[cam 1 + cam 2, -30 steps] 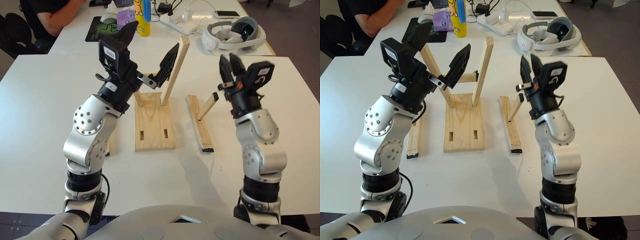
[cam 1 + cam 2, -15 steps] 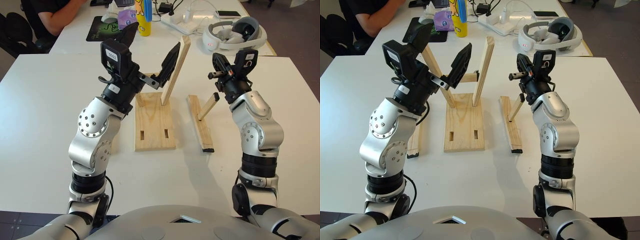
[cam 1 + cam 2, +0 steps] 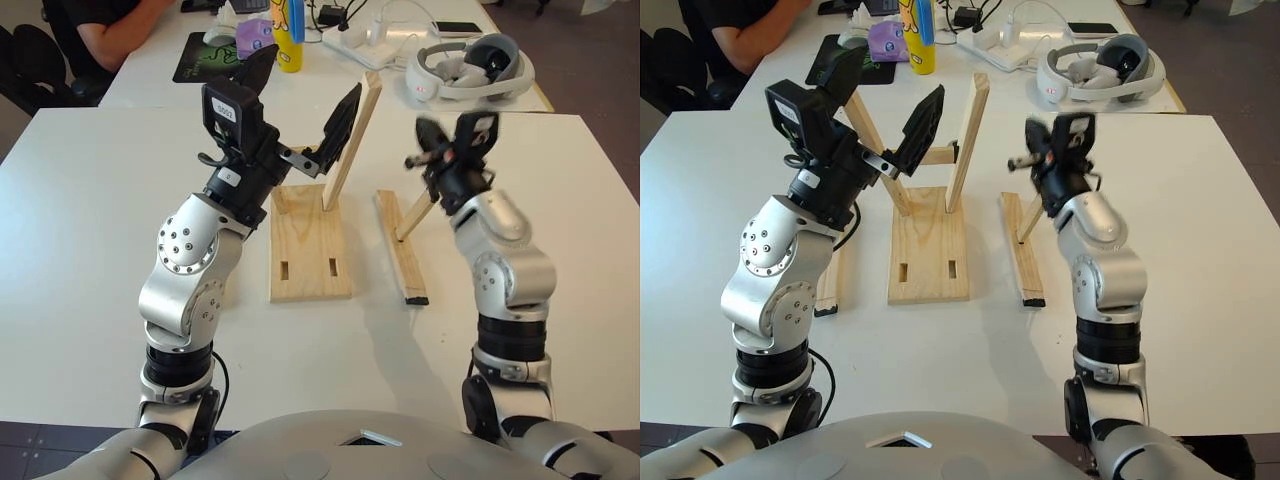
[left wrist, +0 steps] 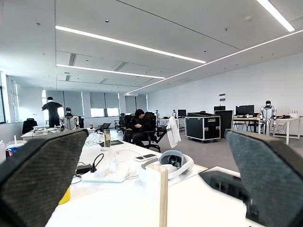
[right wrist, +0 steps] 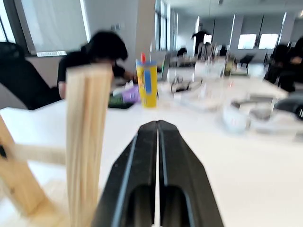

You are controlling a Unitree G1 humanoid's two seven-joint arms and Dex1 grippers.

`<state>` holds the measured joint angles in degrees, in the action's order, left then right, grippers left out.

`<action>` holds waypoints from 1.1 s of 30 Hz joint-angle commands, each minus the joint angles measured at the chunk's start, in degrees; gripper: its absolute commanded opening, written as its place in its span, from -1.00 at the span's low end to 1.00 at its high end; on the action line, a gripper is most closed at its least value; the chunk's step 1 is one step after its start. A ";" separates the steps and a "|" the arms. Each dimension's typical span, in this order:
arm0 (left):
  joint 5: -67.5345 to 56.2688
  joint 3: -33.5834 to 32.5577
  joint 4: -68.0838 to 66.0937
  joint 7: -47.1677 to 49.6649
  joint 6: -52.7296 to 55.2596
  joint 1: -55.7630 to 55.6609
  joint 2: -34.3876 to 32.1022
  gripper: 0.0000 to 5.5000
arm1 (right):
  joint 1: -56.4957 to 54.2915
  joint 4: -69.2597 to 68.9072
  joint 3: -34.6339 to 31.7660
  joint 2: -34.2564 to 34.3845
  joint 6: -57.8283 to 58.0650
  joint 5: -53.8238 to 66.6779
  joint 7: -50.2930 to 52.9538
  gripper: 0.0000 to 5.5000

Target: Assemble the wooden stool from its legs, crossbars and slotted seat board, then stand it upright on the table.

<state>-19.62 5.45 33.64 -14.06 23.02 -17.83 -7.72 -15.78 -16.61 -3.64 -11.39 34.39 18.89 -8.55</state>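
Rightward of the board, the right gripper [image 5: 157, 124], fingers pressed together, has swung inward and now sits near the top of a short bar [image 3: 415, 212] slanting up from a loose leg [image 3: 402, 250] that lies on the table [image 3: 90, 250]. Beside this leg the slotted seat board [image 3: 308, 255] lies flat, with a tall leg [image 3: 350, 140] and a slanted leg [image 3: 875, 150] standing at its far end. The left gripper [image 3: 308, 80], fingers spread wide, is raised beside the tall leg; contact cannot be judged. Beyond lie a headset [image 3: 470, 65] and a yellow bottle [image 3: 288, 35]
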 commanded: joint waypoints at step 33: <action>0.73 -0.52 -0.39 0.39 -0.70 -0.15 -0.03 0.96 | -9.19 -4.98 -3.70 -0.24 -13.12 -2.30 0.94 -0.98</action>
<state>-19.23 5.00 32.94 -13.94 22.39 -17.89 -7.63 -24.42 -22.02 -7.84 -12.00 20.98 16.64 -7.54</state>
